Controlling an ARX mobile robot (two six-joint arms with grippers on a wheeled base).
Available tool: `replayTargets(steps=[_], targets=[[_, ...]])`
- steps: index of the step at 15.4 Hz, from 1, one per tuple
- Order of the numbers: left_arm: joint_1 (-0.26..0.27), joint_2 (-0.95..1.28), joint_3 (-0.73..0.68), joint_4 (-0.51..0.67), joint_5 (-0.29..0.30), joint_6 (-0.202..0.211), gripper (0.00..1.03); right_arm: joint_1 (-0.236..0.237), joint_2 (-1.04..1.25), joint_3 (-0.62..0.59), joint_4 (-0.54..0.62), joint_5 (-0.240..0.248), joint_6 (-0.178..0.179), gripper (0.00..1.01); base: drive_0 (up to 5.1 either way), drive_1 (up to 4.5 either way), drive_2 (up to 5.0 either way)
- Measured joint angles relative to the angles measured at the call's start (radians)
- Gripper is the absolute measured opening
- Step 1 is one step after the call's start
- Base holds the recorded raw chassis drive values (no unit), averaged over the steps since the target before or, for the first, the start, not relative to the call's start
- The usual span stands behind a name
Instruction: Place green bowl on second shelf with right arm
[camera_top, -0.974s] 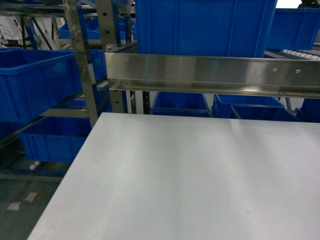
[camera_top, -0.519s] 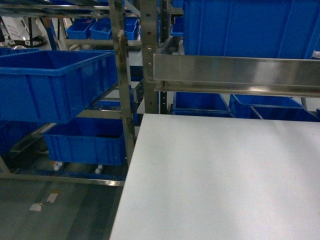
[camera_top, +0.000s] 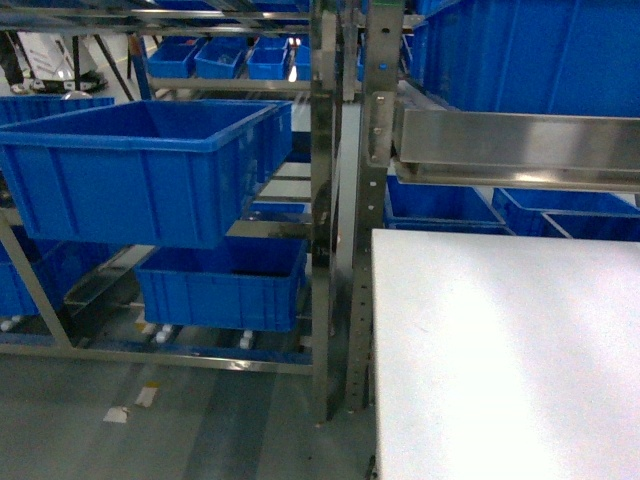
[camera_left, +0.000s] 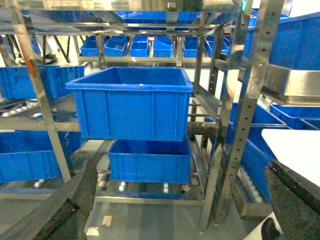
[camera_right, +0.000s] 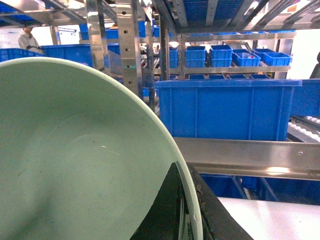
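The pale green bowl (camera_right: 75, 160) fills the left half of the right wrist view, its hollow facing the camera. My right gripper (camera_right: 187, 210) is shut on the bowl's rim, one black finger inside and one outside. Behind it runs a steel front rail (camera_right: 250, 157) of the rack, with a blue crate (camera_right: 225, 107) on that level. The same rail (camera_top: 520, 145) shows in the head view; I cannot tell which level is the second shelf. My left gripper (camera_left: 181, 167) is open and holds nothing, facing the rack. Neither arm nor the bowl shows in the head view.
A white table (camera_top: 500, 350) stands at the right, under the rail. Steel rack posts (camera_top: 325, 200) rise just left of it. Big blue crates (camera_top: 140, 170) sit on the left rack, one lower (camera_top: 220, 285). Grey floor (camera_top: 200, 420) lies in front. A person (camera_right: 27, 40) stands far back.
The head view has swung left: the table and steel rail have slid to the right of the frame, and the rack posts, left crates and floor have come further into view.
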Motion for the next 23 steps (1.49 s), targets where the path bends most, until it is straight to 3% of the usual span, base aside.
replayTargets(steps=[23], targets=[[0.000, 0.000, 0.000, -0.001, 0.000, 0.000, 0.98, 0.000, 0.002, 0.000, -0.003, 0.000, 0.000, 0.02, -4.9, 2.42, 2.4]])
